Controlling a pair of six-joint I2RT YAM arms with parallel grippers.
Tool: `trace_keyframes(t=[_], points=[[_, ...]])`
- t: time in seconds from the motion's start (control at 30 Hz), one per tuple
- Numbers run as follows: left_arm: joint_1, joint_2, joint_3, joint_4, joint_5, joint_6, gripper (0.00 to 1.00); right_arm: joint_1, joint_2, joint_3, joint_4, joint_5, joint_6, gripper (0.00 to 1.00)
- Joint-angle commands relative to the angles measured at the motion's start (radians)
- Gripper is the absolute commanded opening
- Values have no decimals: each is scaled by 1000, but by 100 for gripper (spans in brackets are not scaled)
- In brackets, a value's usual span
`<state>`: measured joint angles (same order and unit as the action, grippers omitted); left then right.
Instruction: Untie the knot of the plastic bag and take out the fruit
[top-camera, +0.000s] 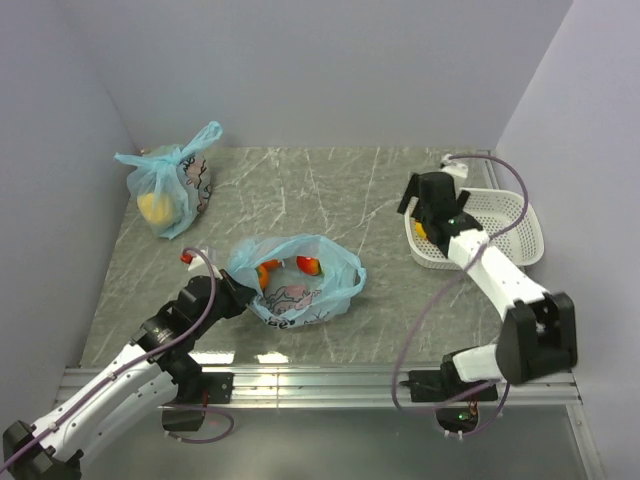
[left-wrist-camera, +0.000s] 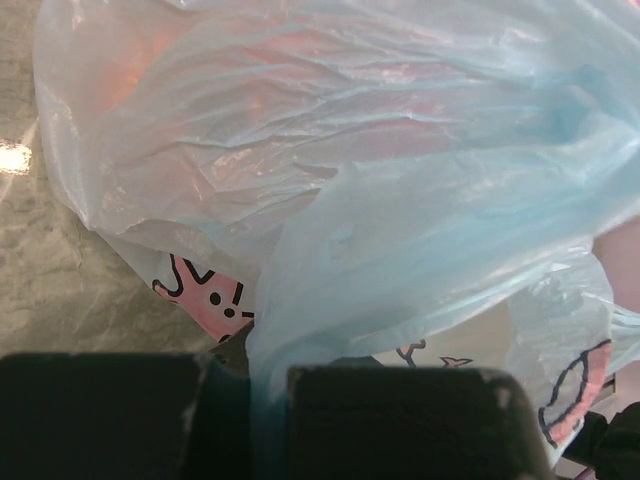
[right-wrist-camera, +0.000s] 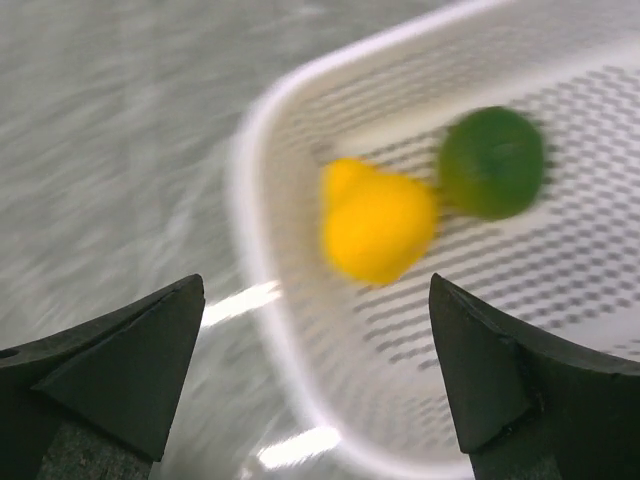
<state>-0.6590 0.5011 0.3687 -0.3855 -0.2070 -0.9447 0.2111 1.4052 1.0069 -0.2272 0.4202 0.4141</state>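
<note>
My left gripper (left-wrist-camera: 268, 385) is pinched shut on a fold of the plastic bag (top-camera: 300, 285), which lies mid-table, untied, its mouth gaping. The film is thin, limp and slippery, so I judge it best held bunched at the rim. An orange fruit (top-camera: 268, 270) and a red fruit (top-camera: 311, 265) sit inside: firm, round, likely to roll. Further off, my right gripper (right-wrist-camera: 315, 300) hangs spread wide over the white basket (right-wrist-camera: 250, 170), where a yellow fruit (right-wrist-camera: 378, 222) and a green fruit (right-wrist-camera: 492, 162) lie side by side. Far left stands a tied bag (top-camera: 170, 190).
</note>
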Motion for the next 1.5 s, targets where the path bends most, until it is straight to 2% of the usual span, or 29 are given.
trace_keyframes(t=[0.0, 0.1, 0.13, 0.17, 0.27, 0.47, 0.6, 0.83, 0.97, 1.1, 1.33, 1.47], points=[[-4, 27, 18, 17, 0, 21, 0, 233, -152, -25, 81, -80, -79, 98], [-4, 50, 27, 22, -8, 24, 0, 388, -186, -10, 80, -118, -109, 95], [-4, 54, 29, 23, -11, 23, 1, 481, -190, -8, 87, -150, -124, 92], [-5, 63, 32, 25, -14, 21, 1, 522, -196, -7, 95, -212, -141, 87], [-4, 60, 30, 28, -15, 15, 1, 676, -187, 19, 98, -221, -187, 85], [-4, 39, 22, 13, -19, 11, 1, 796, -88, 61, 129, -394, -221, 85], [-4, 42, 29, -4, -26, 9, 1, 806, 44, 122, 89, -471, -250, 84], [-5, -35, -28, 11, 15, -35, 1, 786, 190, 99, 61, -275, -225, 82], [-4, -36, -95, 54, 98, -78, 1, 768, 215, 52, 65, -134, -213, 82], [-5, -36, -142, 83, 141, -94, 1, 752, 203, -29, 63, 101, -169, 84], [-5, 40, -151, 186, 236, -49, 1, 751, 86, -152, 98, 141, -126, 84], [-16, 114, -139, 258, 261, -37, 0, 725, 104, -182, 123, 117, -113, 84]])
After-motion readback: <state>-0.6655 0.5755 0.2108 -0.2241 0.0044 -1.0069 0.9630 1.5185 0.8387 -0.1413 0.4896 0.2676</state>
